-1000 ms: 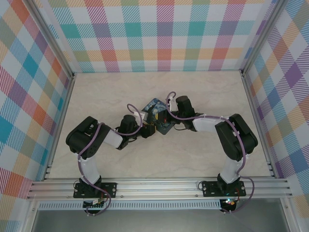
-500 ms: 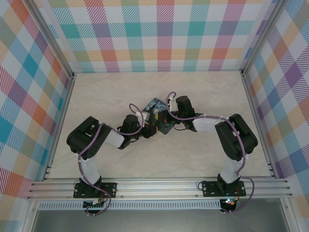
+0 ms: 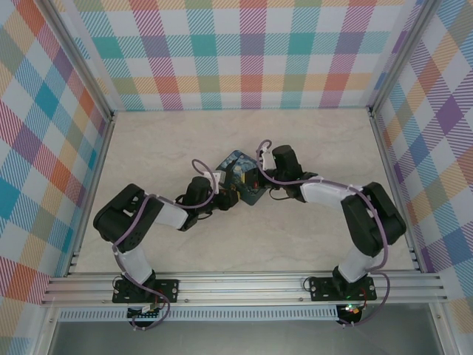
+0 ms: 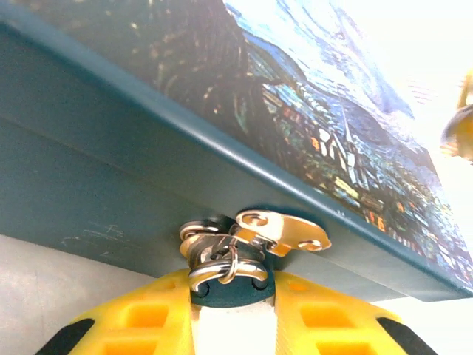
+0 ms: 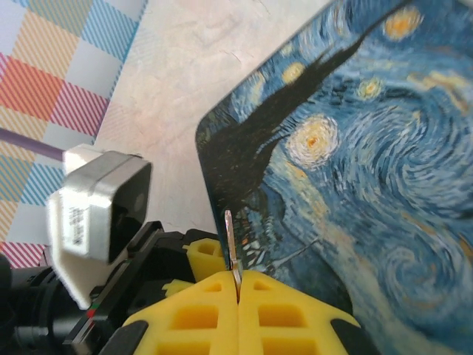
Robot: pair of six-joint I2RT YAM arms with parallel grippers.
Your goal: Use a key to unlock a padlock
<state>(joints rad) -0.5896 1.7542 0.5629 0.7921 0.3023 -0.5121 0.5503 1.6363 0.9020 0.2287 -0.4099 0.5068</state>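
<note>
Room: you see bright checked walls point(image 3: 244, 52) around a pale stone-look table point(image 3: 310, 140).
Arms: your left arm point(image 3: 159, 214) comes at the painted box from its left. Your right arm point(image 3: 325, 192) comes at it from its right.
Box: the painted box point(image 3: 238, 161), all blue and yellow swirls, lies on the table between your two grippers.
Left gripper: your left gripper point(image 4: 233, 294) is right up against the box's dark side wall, just below the lid. Its yellow fingers point(image 4: 140, 322) are squeezed onto the padlock.
Right gripper: your right gripper point(image 5: 238, 288) is over the box's lid, near a corner. Its yellow fingers point(image 5: 288, 314) are pressed together and pinch the key.
Camera block: a white and black camera block point(image 5: 100, 200) on the left wrist sits just off that box corner.
Hasp: a shiny hasp point(image 4: 284, 231) is on the box's side wall.
Padlock: the padlock point(image 4: 228, 275) is tiny, with a blue body and a silvery loop. It sits right under the hasp, close against the box's side wall.
Key: the key point(image 5: 231, 248) is a thin grey sliver. It sticks up from the right fingers, its tip at the edge of the box's lid.
</note>
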